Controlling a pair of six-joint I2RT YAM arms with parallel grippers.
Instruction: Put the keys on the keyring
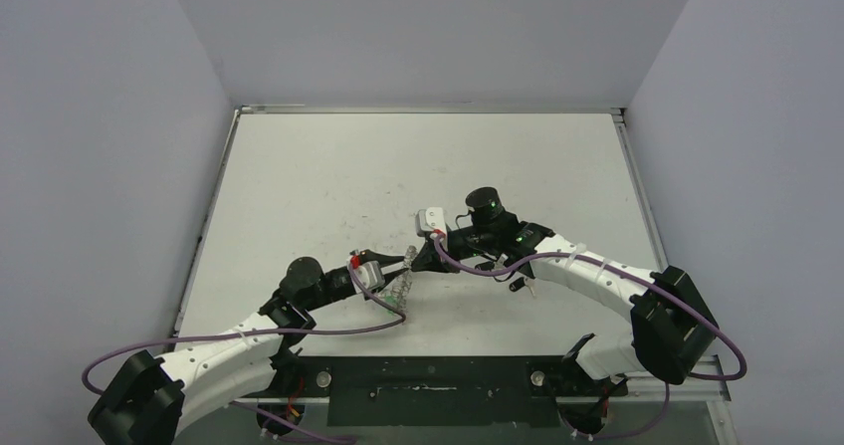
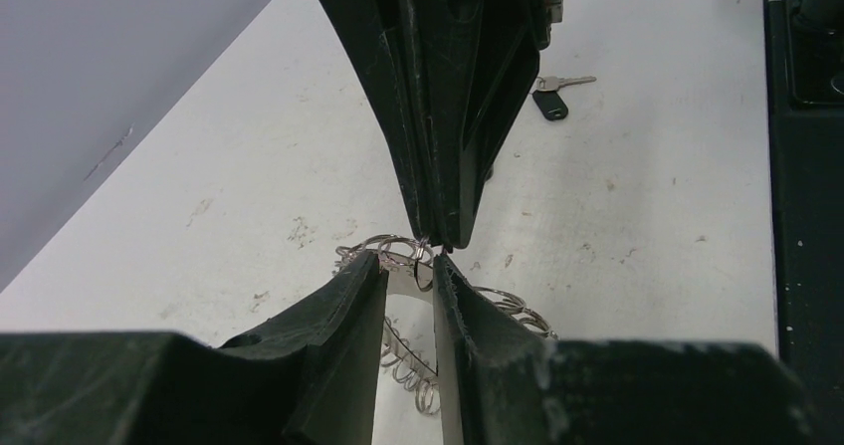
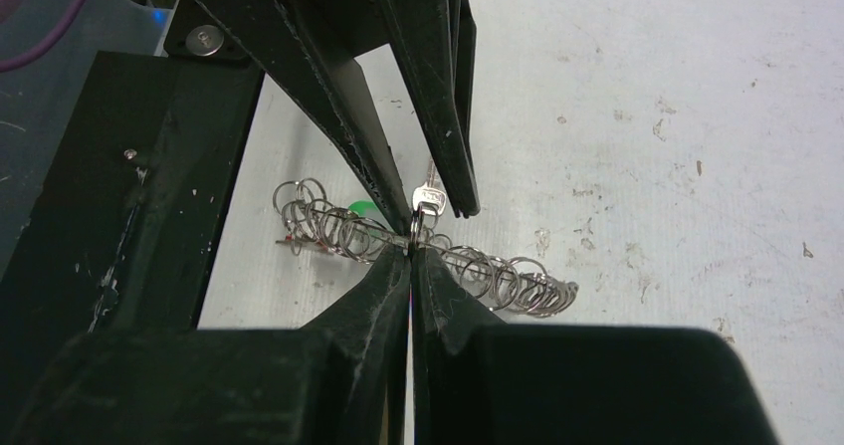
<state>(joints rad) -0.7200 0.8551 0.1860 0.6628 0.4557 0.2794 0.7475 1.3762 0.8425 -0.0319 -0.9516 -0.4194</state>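
Metal keyring (image 3: 498,271) w/ green tag (image 3: 360,208)

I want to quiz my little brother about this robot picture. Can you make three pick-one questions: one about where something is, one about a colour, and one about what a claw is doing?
1. Where does the loose black-headed key lie?
A) on the table near the right arm
B) up in the air
C) at the table's far edge

2. What colour is the small tag on the keyring?
A) red
B) green
C) blue

3. How is the right claw?
A) wide open
B) out of sight
C) shut, with its tips at the keyring

Answers:
1 A, because the key rests flat on the table beside the right arm.
2 B, because a bright green bit peeks out among the wire loops.
3 C, because its two fingers are pressed together right at the keyring.
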